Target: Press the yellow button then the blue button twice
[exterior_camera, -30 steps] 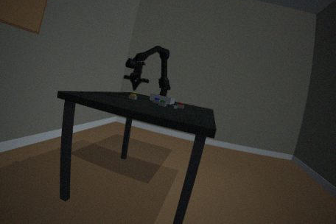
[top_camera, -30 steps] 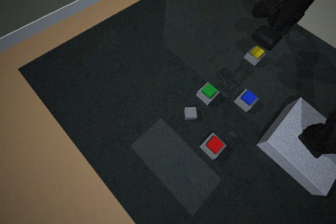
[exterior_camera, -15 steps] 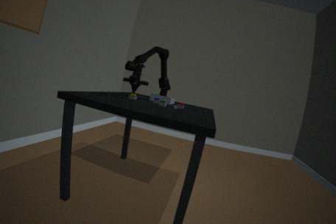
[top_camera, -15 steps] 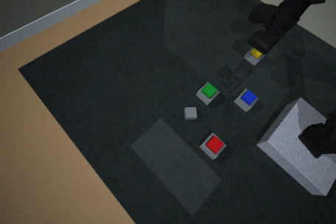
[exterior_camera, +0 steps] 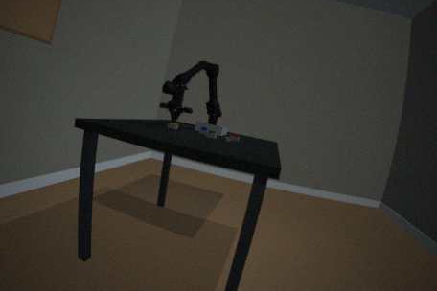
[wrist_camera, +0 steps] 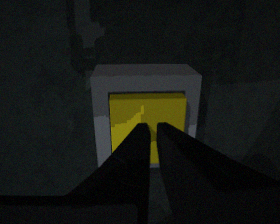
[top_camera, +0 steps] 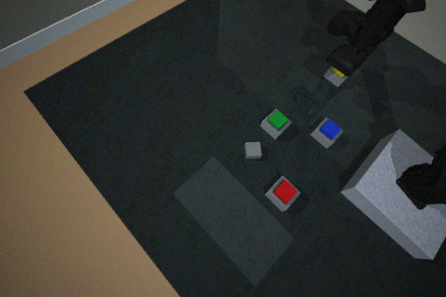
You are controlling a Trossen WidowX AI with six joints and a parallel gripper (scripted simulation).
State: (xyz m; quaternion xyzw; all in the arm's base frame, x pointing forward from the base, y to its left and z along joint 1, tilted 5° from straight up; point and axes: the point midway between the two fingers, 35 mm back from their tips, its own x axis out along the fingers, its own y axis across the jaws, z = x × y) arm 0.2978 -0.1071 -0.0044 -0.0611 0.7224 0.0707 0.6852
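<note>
My gripper (top_camera: 346, 70) (exterior_camera: 174, 122) (wrist_camera: 151, 132) is shut and empty, pointing down. Its fingertips are right over the yellow button (top_camera: 337, 71) (exterior_camera: 172, 123) (wrist_camera: 163, 107), at or just above its cap; contact and how far the cap is pressed cannot be told. In the top view the fingers hide part of the cap. The blue button (top_camera: 331, 129) (exterior_camera: 204, 128) sits on its grey base, its cap raised, away from the gripper and out of the wrist view.
A green button (top_camera: 278, 120) (exterior_camera: 212, 132) is beside the blue one. A red button (top_camera: 285, 191) (exterior_camera: 235, 135) is farther off. A small grey block (top_camera: 252, 149) (exterior_camera: 228, 139) lies near the green button. A large pale block (top_camera: 379, 197) is under the arm's base. A lighter rectangle (top_camera: 232, 222) marks the table.
</note>
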